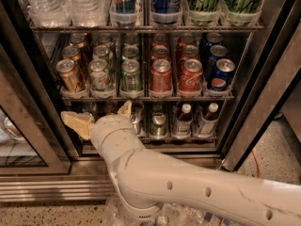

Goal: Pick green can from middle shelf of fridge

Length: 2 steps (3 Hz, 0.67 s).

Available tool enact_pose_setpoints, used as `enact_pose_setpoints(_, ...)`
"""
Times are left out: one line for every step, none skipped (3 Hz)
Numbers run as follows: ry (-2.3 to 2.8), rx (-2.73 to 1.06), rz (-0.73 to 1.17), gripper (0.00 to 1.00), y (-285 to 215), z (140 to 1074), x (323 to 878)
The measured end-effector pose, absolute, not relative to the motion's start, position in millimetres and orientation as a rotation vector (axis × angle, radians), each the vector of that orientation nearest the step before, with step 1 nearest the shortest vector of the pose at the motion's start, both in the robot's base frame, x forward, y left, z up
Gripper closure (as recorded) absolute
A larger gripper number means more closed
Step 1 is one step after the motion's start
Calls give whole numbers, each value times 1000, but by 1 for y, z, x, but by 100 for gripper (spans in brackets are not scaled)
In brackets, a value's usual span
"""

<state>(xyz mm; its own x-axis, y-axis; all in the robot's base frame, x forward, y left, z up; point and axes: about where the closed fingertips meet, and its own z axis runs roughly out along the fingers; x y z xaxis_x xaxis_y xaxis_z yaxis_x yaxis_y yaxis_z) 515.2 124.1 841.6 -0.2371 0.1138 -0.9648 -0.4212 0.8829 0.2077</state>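
White arm reaching forward, hand [97,112] low, fingers [77,122] spread apart

Upright green can [130,75]; fingers [75,122] below shelf [188,97]

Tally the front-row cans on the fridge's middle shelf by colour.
Gold aluminium can: 1
Pale white-and-green can: 1
Dark green can: 1
Red cans: 2
Blue can: 1
Total: 6
Beige two-finger claw: open, below that wire shelf, left.

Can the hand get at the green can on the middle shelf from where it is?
Probably, once raised. The hand, open, sits below the middle shelf, in front of the lower rack. The green can stands first in its lane with nothing before it; neighbouring cans flank it closely.
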Motion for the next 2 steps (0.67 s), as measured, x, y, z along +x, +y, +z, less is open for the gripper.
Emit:
enact_pose_setpoints(1722,-199,460,0,114,842,518)
enact_pose_setpoints(1695,-155,429,0,103,839,522)
